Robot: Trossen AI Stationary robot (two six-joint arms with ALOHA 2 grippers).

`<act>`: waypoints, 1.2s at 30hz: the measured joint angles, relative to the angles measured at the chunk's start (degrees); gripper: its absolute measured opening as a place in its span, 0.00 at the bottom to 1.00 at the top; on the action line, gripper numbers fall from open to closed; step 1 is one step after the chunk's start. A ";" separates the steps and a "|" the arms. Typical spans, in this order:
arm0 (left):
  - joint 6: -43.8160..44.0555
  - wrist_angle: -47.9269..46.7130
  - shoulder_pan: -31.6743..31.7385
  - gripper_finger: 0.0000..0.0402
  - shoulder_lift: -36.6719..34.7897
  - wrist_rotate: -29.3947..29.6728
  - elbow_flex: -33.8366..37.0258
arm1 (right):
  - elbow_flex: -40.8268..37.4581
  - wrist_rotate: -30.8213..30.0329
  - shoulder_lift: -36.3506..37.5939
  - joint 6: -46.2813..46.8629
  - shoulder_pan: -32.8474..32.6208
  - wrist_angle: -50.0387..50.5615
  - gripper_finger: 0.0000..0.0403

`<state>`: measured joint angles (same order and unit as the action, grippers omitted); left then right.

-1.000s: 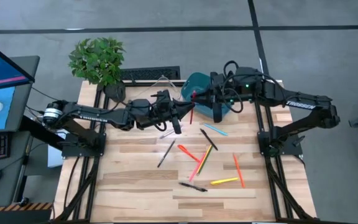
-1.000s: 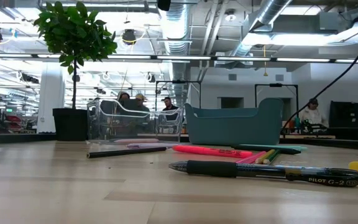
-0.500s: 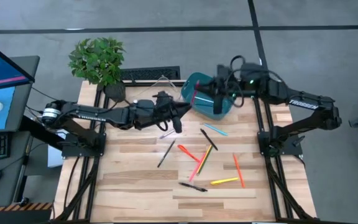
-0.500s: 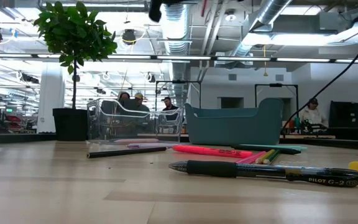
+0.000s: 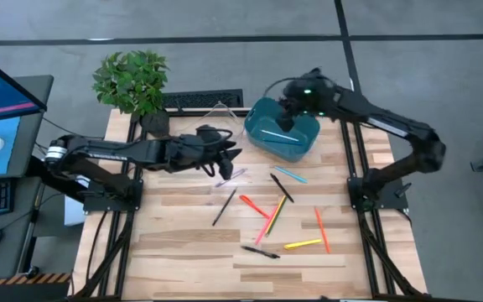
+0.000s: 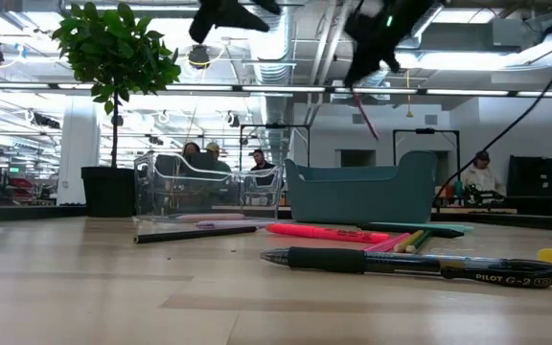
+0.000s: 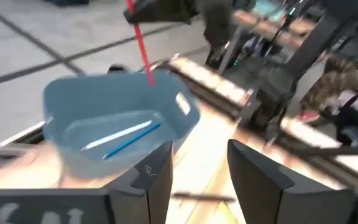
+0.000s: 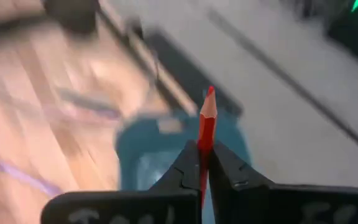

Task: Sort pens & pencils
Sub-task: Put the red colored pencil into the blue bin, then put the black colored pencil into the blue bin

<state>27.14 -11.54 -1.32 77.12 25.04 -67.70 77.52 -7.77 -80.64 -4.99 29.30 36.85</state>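
The wood table [image 5: 183,252] carries a teal bin [image 5: 282,134] under the right gripper [image 5: 285,120], and a clear bin [image 6: 204,187] beside it. Loose pens [image 5: 267,220] lie nearer the front, a plant [image 5: 132,82] at the left arm's side.

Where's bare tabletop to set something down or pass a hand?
Free: the strip along the near table edge, and the left side below the left hand, left of the black pen. Crowded: centre-right, around the orange pens and yellow marker, up to the teal bin.

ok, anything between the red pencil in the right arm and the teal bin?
Nothing visible. The right gripper holds the red pencil in shut fingers above the open-topped teal bin. Only two pencils lie inside. The left gripper waits beside it.
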 joint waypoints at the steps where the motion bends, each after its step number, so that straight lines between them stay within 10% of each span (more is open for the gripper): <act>1: 0.16 -0.71 -0.18 0.36 -0.59 -0.13 0.00 | 0.00 0.02 -1.99 -0.87 0.90 1.27 0.05; 23: 5.04 -14.44 -1.14 0.36 -5.62 -0.37 -0.02 | 0.00 2.42 -27.36 -3.02 6.10 4.87 0.10; 36: 11.75 -27.79 -3.31 0.47 -1.02 -8.05 -0.04 | 5.00 7.62 -15.84 -1.84 6.43 10.02 0.57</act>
<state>38.89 -39.33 -4.63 76.11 16.99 -67.75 82.52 -0.15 -96.48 -6.83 35.73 46.88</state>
